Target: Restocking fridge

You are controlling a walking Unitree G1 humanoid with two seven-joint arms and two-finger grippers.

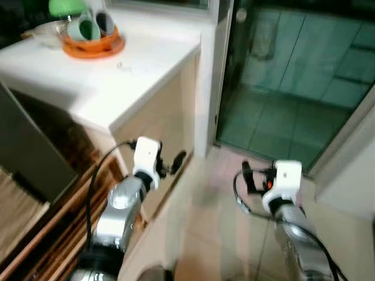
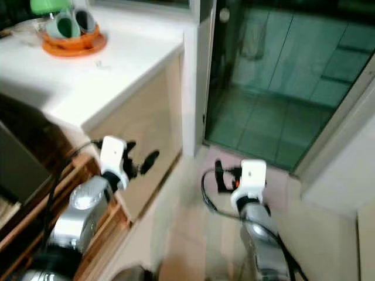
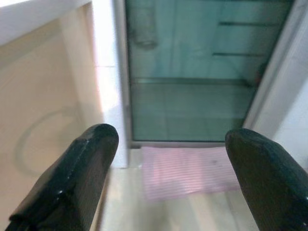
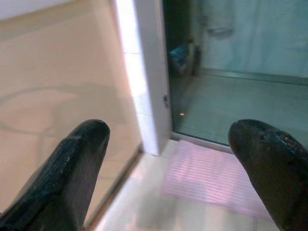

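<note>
While no fridge and no groceries can be made out anywhere, the step in hand reads as travel — the robot seems to be between places, judging by the blur, with nothing carried.

Ahead of both pincers stands a glass door (image 1: 293, 76) with a green-tiled space behind it, and beyond the left gripper (image 1: 176, 161), up and to its left, a white counter (image 1: 99, 82) juts out over a beige cabinet side. On the counter's far end sits an orange tray (image 1: 94, 45) holding cups (two greenish ones, as far as the blur allows).

Just past the fingertips, on the floor before the door, lies a pink striped mat (image 3: 192, 171).

The left gripper is spread wide and empty; the right gripper (image 1: 249, 175) likewise — in its wrist view the fingers (image 4: 72, 168) stand well apart with only floor between them.

My judgement: the next move calls for finding the fridge and the stock first, turning or walking until they come into view.
</note>
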